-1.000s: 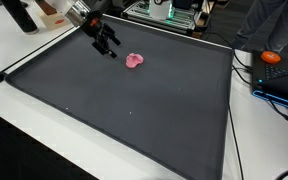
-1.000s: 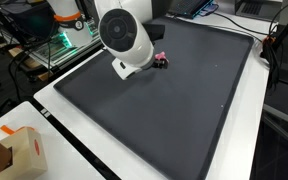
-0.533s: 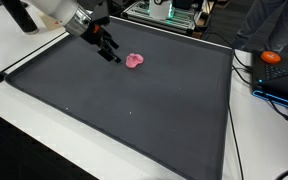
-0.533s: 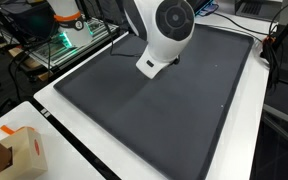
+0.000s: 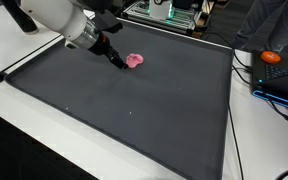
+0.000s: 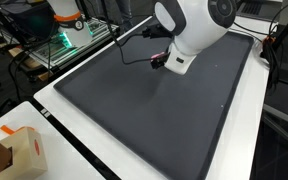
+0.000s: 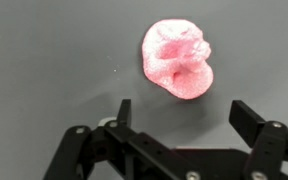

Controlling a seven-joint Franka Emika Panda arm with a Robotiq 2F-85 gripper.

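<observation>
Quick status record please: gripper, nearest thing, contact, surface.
arm: gripper open, fingers spread wide
nearest thing: pink lump, crumpled, just ahead of the fingertips
contact: none visible; it lies beyond the fingers, not between them
surface: dark mat on a white table
elsewhere: orange object off the mat, far from the gripper

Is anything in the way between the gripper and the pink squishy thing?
No, nothing visible is in the way. In the wrist view the open gripper sits just short of the pink thing, with only a strip of bare dark mat between them.
</observation>
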